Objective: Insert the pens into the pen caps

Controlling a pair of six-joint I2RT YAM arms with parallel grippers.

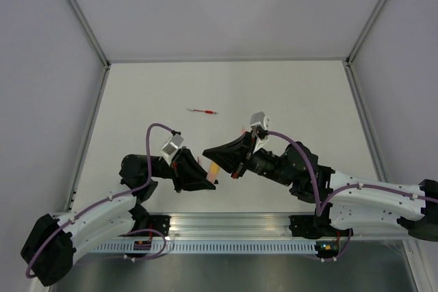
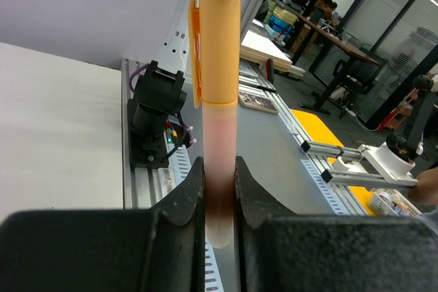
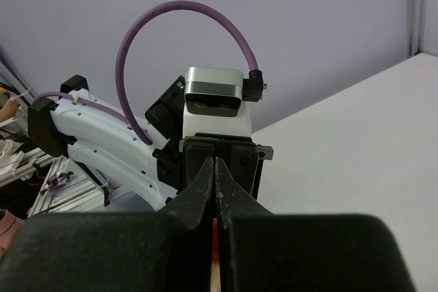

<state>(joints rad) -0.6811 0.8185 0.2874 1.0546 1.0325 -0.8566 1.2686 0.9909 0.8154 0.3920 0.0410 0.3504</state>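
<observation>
My left gripper [image 1: 207,180] [image 2: 219,177] is shut on a pale pinkish-orange pen [image 2: 220,135], held in the air above the near table edge. An orange cap [image 2: 217,46] with a clip sits over the pen's far end. The cap's tip meets my right gripper [image 1: 217,161] [image 3: 216,169]. That gripper's jaws are almost together, with an orange sliver of the cap [image 3: 216,254] deep between them. From above, the pen [image 1: 214,168] shows as a short peach piece between both grippers. A slim red pen [image 1: 202,111] lies on the white table. Parts of other reddish pens or caps show beside the grippers.
The white table [image 1: 287,100] is bounded by grey walls with metal corner posts [image 1: 81,15]. An aluminium rail [image 1: 233,227] runs along the near edge by the arm bases. The left wrist camera [image 3: 215,94] faces the right gripper closely.
</observation>
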